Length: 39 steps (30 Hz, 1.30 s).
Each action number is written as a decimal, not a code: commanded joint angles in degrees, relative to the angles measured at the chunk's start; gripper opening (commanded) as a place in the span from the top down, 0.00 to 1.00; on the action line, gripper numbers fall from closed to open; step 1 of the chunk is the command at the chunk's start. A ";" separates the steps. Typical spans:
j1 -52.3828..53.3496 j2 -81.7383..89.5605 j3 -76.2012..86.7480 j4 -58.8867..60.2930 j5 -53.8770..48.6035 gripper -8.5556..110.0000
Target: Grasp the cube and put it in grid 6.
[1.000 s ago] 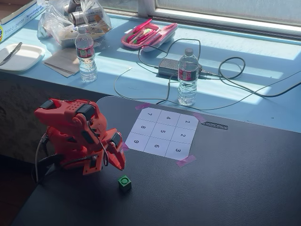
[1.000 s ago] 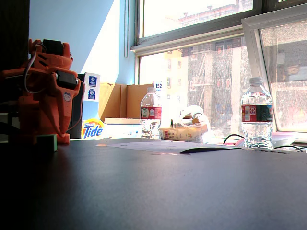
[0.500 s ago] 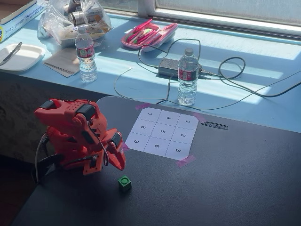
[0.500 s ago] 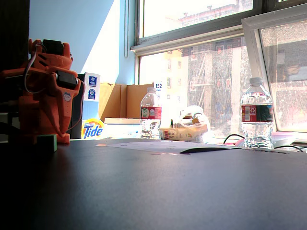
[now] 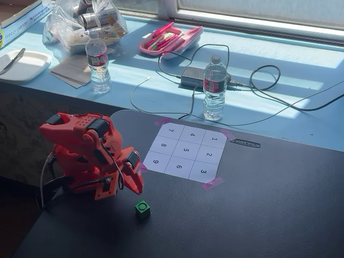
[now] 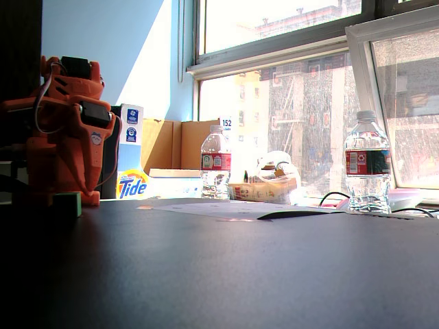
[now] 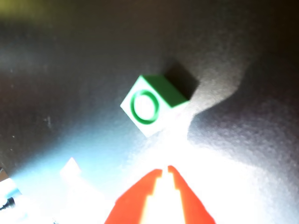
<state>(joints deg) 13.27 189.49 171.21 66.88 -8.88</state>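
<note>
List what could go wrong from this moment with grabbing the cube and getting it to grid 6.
1. The cube sits rotated relative to the gripper, whose fingertips look nearly together; closing on its corners could squirt it away.
2. Glare washes out the wrist view, so alignment may be misjudged.
3. Grid 6 borders cells 9 and 5; a loose release might land on a line.

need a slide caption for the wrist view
Green cube with a ring mark sits on the dark table, just ahead of the nearly closed red gripper.
</note>
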 commanded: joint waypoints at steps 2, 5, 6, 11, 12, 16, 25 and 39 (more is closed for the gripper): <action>0.09 -0.44 -1.23 0.18 -0.35 0.93; 0.09 -0.44 -1.41 0.26 -0.35 0.93; 0.09 -0.44 -1.49 0.35 -0.35 0.93; 0.26 -0.44 -2.64 1.49 -0.35 0.92; 0.26 -0.44 -2.81 1.85 -0.26 0.92; 0.26 -0.44 -4.04 2.99 0.26 0.91; 0.18 -0.44 -7.47 4.83 2.81 0.82; 2.64 -17.67 -20.57 2.64 5.10 0.78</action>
<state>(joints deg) 15.29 174.29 154.69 70.58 -4.39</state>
